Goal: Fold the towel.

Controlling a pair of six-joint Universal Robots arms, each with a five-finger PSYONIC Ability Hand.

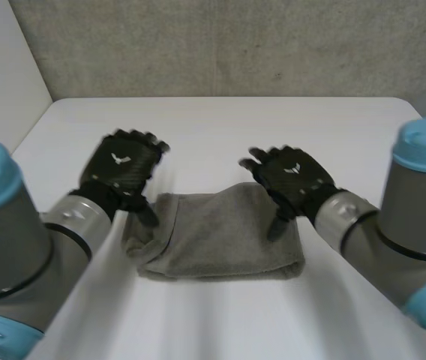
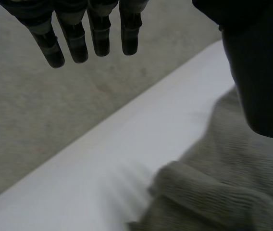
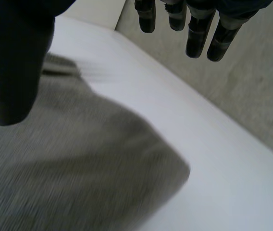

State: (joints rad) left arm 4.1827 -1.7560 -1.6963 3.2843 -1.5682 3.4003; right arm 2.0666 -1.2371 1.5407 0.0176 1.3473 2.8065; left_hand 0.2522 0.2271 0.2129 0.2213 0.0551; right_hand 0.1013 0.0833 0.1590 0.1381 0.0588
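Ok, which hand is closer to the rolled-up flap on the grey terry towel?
Left. The left hand is open just over the rolled flap at one end of the grey terry towel; the right hand, also open, is over the towel's opposite end.

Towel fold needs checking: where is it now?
On the white table in the head view, the towel lies centred between the left hand and right hand.

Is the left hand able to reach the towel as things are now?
Probably yes: the left hand, fingers open, hovers over the left end of the towel, and nothing lies between them on the table.
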